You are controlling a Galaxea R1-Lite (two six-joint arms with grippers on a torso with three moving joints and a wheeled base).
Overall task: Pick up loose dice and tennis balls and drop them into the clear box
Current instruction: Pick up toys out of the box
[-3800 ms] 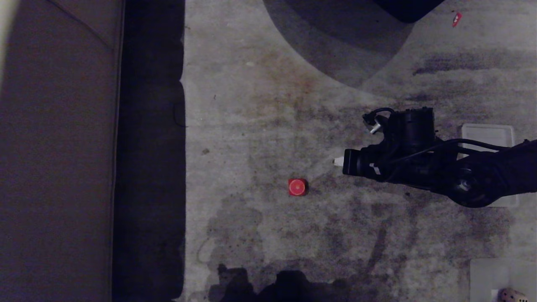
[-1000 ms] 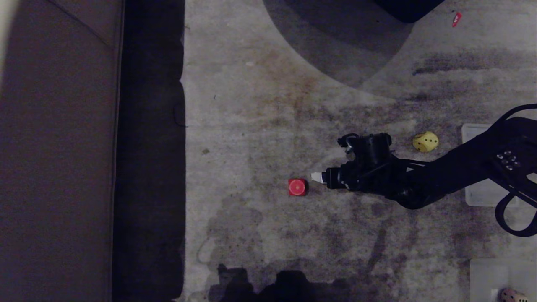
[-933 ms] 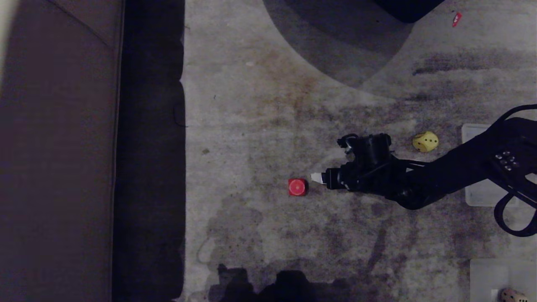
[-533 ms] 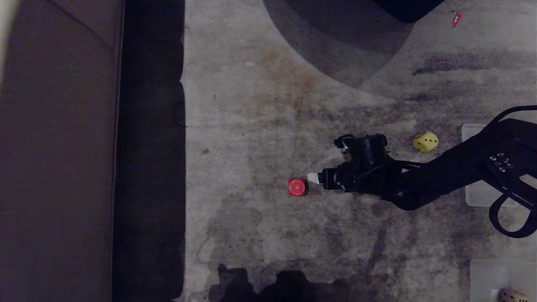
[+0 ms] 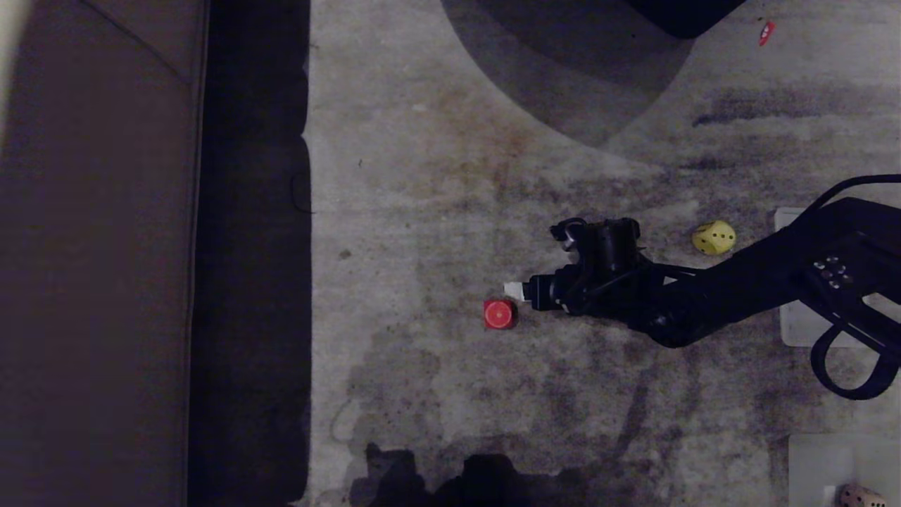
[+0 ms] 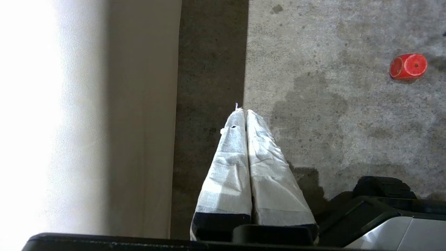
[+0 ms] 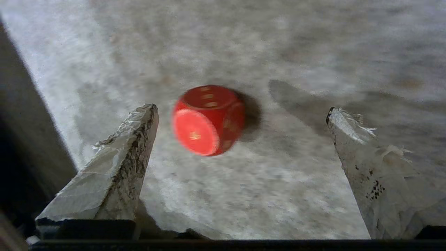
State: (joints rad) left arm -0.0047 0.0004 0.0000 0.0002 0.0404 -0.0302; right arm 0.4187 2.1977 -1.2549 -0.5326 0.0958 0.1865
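No brand, label or readable writing shows on any thing here; the only marks are the pips on the dice. The right gripper [image 5: 512,290] is stretched out low over the grey carpet [image 5: 436,211], and its two white-wrapped fingers [image 7: 115,167] are spread wide with nothing between them touching. The red die [image 7: 208,119] lies on the carpet just ahead of the fingertips, in the gap between them but nearer to one finger, and it seems not to touch either finger, though this view is a little blurred. In the head view the red die [image 5: 499,314] sits just beside the white tip of the gripper. The yellow die [image 5: 714,237] lies behind the gripper, next to the forearm of the right arm and well apart from the fingertips. A tan die [image 5: 860,497] is partly visible far back from the gripper, near a pale translucent tub [image 5: 816,458]. The left gripper [image 6: 243,115] is parked beside the dark sofa [image 5: 105,282], its white fingers pressed together and empty; the red die [image 6: 408,66] lies well apart from it
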